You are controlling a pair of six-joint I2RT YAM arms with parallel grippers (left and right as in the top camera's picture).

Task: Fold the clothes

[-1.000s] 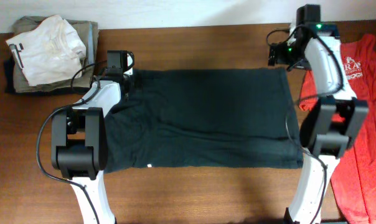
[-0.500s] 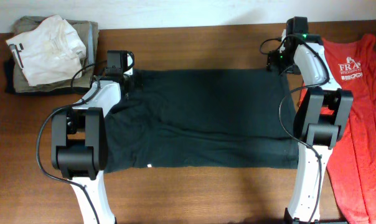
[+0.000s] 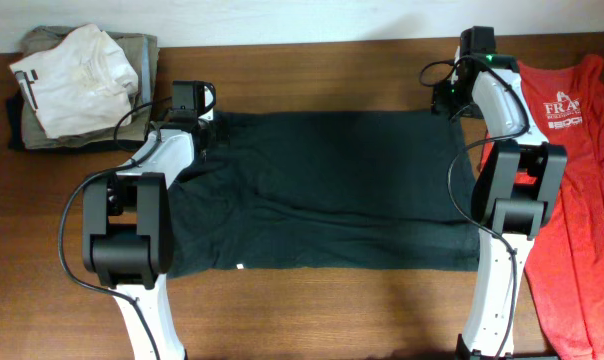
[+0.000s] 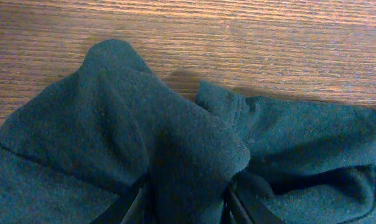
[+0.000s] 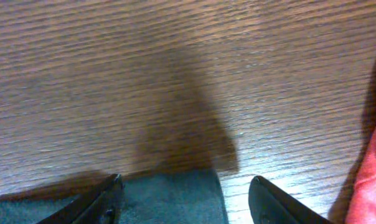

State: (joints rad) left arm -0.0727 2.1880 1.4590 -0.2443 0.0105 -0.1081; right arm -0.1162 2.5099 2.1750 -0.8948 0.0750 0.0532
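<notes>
Clothes [image 3: 322, 190], a dark sleeveless top, lie spread flat across the middle of the surface [image 3: 312, 310] in the overhead view, long axis running side to side between the two arms. The left hand [image 3: 204, 128] sits at the far left corner and the right hand [image 3: 446, 106] at the far right corner, so each arm is nearest its own end and the whole body of fabric lies toward the near edge from both hands. Any fold of the far edge would, I judge, travel that way. A red top [image 3: 582, 200] lies just beside the right arm, and a white and khaki folded pile [image 3: 77, 85] rests well apart at the far left. From above both hands are covered by their own wrists, so their state cannot be read here, and no lettering shows on the upward face.

In the left wrist view, the left hand [image 4: 185, 205] is narrow and holding a raised bunch of the clothes [image 4: 144, 124]. The fingers [image 4: 131, 202] are cut off at the bottom edge and mostly buried in cloth, so how deep the hold goes is hard to tell.

In the right wrist view, the right hand [image 5: 188, 199] stands wide, its fingers [image 5: 107, 199] straddling the corner of the clothes [image 5: 175, 193] without gripping it; a gap of bare wood shows beside one finger. Only a sliver of fabric is visible, and whether the tips touch the surface is unclear.
</notes>
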